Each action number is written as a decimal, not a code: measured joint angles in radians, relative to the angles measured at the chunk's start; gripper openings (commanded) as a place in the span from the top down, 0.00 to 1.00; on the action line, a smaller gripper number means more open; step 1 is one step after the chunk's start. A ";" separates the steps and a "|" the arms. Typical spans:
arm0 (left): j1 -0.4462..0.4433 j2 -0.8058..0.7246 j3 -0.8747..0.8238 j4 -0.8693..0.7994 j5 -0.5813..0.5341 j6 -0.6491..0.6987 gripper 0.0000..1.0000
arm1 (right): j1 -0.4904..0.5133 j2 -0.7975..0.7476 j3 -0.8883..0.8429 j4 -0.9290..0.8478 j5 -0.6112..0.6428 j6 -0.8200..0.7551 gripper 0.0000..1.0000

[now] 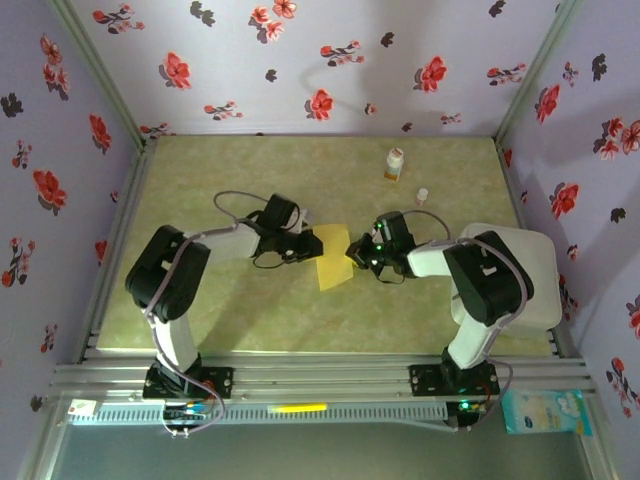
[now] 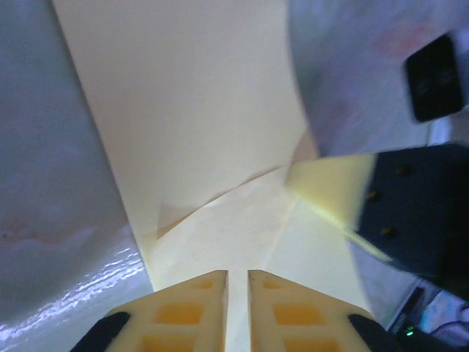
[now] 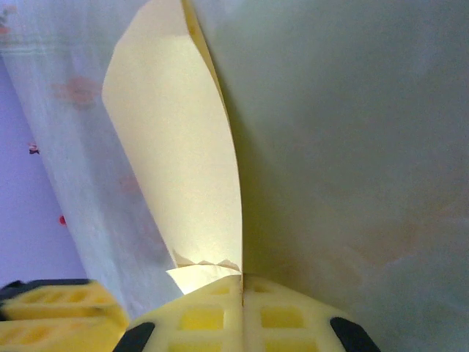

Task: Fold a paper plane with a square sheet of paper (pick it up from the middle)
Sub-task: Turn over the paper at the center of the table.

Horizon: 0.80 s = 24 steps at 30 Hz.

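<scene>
**While two tools meet at its edges, a yellow sheet sits mid-desk**

Seen from above, two black-and-white robot arms reach in from the near edge of a pale green marbled desk and meet at its middle. Between them is the square sheet of paper, plain mustard yellow. From this height it looks taller than it is wide, with its lower end angled toward the near edge. The left tool touches the sheet's left side and the right tool touches its upper right side, so the two tools face each other across the paper.

From the left wrist camera, the left tool's yellow fingers stand only a narrow slit apart, barely open. The near edge of the paper runs into that slit. Just beyond the fingertips, several creases cross the sheet and meet. A folded flap points to the right, where the dark body of the right tool has hold of it.

From the right wrist camera, the right tool's fingers are pressed fully together, with no gap. A small crumpled corner of the paper is pinched at their tips. From there the sheet rises away in a tall, curled shape, its far end folded over on itself.

A small white-and-orange bottle stands well apart from the paper, near the far edge of the desk. Lilac walls printed with red flowers enclose the desk on three sides.
</scene>
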 measured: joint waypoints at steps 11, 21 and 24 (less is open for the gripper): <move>0.027 -0.105 -0.036 0.052 -0.054 0.005 0.78 | 0.002 -0.161 0.227 -0.470 0.165 -0.294 0.99; 0.035 -0.241 -0.116 0.056 -0.200 0.029 0.64 | 0.062 -0.198 0.370 -0.784 0.387 -0.490 0.99; 0.042 -0.294 -0.138 0.055 -0.260 0.039 0.61 | 0.081 -0.198 0.401 -0.846 0.446 -0.529 0.99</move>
